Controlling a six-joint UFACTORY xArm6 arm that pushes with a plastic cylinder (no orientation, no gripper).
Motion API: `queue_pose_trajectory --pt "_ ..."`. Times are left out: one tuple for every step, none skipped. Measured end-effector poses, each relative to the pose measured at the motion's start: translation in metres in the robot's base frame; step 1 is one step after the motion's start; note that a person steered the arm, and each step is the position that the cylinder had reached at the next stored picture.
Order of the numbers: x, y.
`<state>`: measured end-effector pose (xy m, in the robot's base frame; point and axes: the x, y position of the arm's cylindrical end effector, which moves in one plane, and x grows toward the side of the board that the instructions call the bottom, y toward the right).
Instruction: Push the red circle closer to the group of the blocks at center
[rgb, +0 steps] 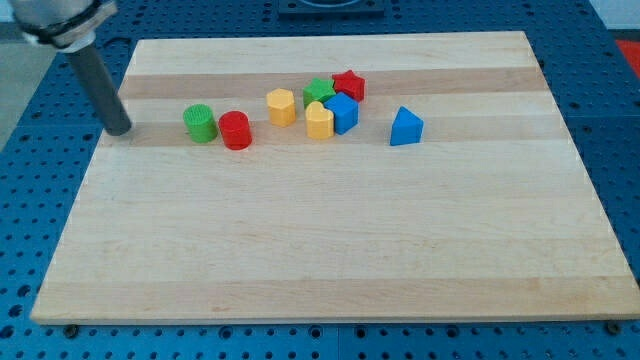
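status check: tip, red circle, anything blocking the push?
My tip at board's left edge, left of the green circle, no contact. Red circle touching the green one, short of the centre cluster. Green circle sits between tip and red; yellow block nearest ahead.

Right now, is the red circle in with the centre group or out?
Out. The red circle sits apart, beside the green circle, a gap from the yellow block.

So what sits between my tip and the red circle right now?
In the camera view, the green circle stands between your tip and the red circle, right beside the red one. Bare board separates tip and green.
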<state>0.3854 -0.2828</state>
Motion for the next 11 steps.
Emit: queue_pose_trajectory --pt "0.007 0.060" --pt "0.049 0.106" --pt "0.039 0.120" --pt "0.015 0.122" --pt "-0.006 0.133" --pt "0.005 0.140" --pt "0.011 0.145" --pt "0.017 0.156" --pt "0.017 0.176" --pt "0.017 0.193" --pt "0.017 0.209"
